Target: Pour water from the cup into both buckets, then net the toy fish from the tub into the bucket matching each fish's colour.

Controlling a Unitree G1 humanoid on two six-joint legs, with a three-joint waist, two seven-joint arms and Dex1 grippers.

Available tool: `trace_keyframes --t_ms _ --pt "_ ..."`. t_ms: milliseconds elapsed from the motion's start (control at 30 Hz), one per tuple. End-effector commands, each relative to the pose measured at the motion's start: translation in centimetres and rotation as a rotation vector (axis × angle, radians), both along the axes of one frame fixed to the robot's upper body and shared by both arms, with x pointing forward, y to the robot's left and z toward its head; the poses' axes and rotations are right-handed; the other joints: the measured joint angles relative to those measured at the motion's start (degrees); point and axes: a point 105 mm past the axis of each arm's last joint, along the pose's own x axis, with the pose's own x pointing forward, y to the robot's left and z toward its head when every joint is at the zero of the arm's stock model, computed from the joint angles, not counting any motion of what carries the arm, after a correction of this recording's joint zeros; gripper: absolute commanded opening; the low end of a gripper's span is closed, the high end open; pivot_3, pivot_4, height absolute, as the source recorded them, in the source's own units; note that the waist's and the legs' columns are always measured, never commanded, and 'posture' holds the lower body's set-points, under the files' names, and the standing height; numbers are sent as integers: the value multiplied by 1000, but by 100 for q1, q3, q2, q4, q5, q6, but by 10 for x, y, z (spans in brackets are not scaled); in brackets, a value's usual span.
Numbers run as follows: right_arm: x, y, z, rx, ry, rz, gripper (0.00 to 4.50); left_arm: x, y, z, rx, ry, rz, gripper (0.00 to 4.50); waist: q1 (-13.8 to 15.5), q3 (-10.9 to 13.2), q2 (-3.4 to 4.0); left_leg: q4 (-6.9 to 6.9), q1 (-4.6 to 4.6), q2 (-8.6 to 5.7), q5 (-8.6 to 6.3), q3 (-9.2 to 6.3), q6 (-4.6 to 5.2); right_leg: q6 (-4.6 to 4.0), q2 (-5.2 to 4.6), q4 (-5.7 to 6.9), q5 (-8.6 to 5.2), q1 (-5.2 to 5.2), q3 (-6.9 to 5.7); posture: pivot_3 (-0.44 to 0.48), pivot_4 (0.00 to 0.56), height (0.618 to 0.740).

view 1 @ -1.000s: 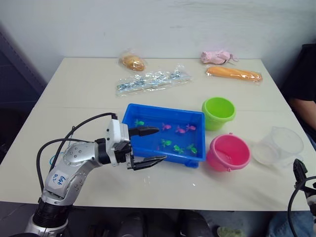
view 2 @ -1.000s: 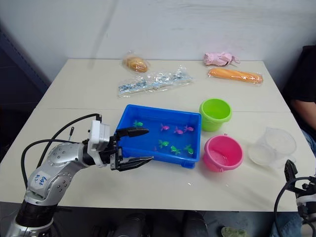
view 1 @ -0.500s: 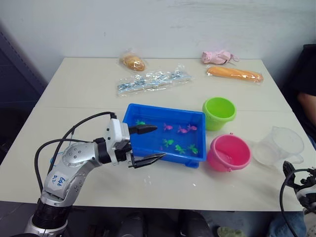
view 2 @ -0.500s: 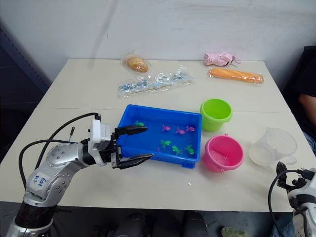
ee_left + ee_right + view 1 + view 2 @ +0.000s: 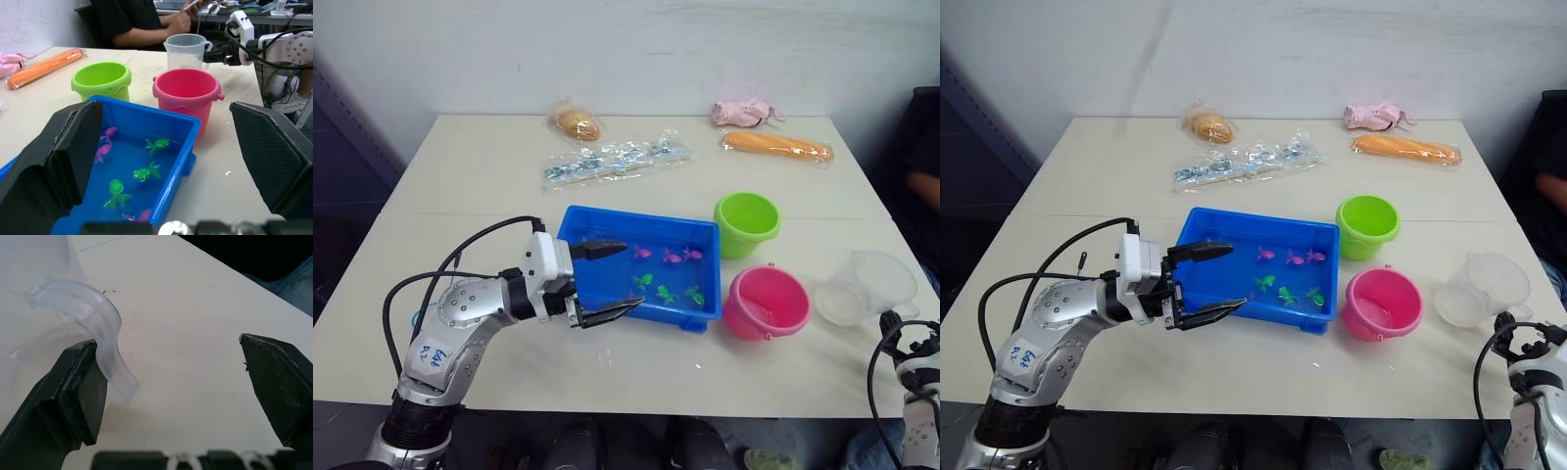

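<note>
The blue tub point(image 5: 656, 311) sits mid-table holding several pink fish point(image 5: 674, 257) and green fish point(image 5: 666, 293). My left gripper point(image 5: 631, 276) is open at the tub's left end, one finger over the water and one by the near wall. Right of the tub stand the lime green bucket point(image 5: 746, 223) and, nearer me, the pink bucket point(image 5: 769, 301). The clear cup point(image 5: 871, 286) stands at the right edge. My right gripper point(image 5: 181, 396) is open just beside the cup, with the cup's handle point(image 5: 98, 328) against one finger point(image 5: 73, 391).
Along the table's back lie a bagged bun point(image 5: 576, 122), a clear packet point(image 5: 617, 160), a long orange pack point(image 5: 776, 146) and a pink bundle point(image 5: 741, 112). A person point(image 5: 922, 147) sits at the right side.
My left gripper has hardly moved, staying at the tub's left end. The right gripper has shifted a little near the table's right corner, beside the cup.
</note>
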Motion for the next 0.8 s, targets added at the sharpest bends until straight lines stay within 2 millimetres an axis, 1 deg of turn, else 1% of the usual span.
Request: trace_keyframes --t_ms 33,233,267,300,367,467,500,567,667,733,800 --pt "4 -7 11 -23 -41 0 4500 -3 -3 5 -5 -38 -17 4473 -24 0 0 0 0 0 0 0 0 0 0 0 0 0 0 0 150 740" --pt "15 -6 12 -28 -60 37 4500 -2 -3 6 -6 -43 -6 4473 -100 0 0 -1 -1 1 0 1 0 3 1 9 2 0 -1 0 150 740" --pt "16 -6 12 -29 -66 40 4236 -2 -3 5 -6 -43 -6 4495 -102 0 0 -1 -1 1 0 2 0 3 1 9 2 0 0 0 150 740" --pt "18 -6 12 -31 -75 48 3949 -2 -3 5 -6 -43 -6 4500 -103 0 0 -1 -1 1 0 2 0 3 1 9 2 0 0 0 150 740" --pt "21 -4 14 -30 -94 63 3230 -2 -3 5 -5 -42 -5 4500 -107 0 1 -2 -1 2 0 2 0 3 2 8 2 0 0 0 150 740" --pt "23 -3 18 -36 -121 69 1676 -1 -1 5 -5 -39 0 4500 -106 1 1 -2 -1 2 0 2 0 3 2 8 2 0 -1 0 150 740" --pt "23 -3 19 -41 -129 70 1233 -1 0 4 -4 -38 1 4500 -97 1 1 -2 -1 2 0 3 0 3 2 8 2 0 0 0 150 740" --pt "23 -2 21 -48 -140 72 80 -1 1 4 -4 -36 3 4500 -86 1 1 -1 -2 1 0 2 0 3 0 8 2 0 -1 0 150 740" --pt "22 -3 23 -55 -146 70 29 -1 1 3 -4 -34 5 4500 -99 2 3 -1 -3 1 0 2 1 5 0 7 3 0 0 0 150 740" --pt "19 -3 36 -100 -164 77 29 0 4 5 -4 -34 17 4500 -100 6 9 -2 -3 2 0 3 1 5 1 7 3 0 0 0 150 740" --pt "12 2 55 -199 -161 108 29 -1 7 6 -11 -29 28 4500 -86 20 36 -2 -5 2 0 0 0 5 0 4 3 0 1 0 150 740"
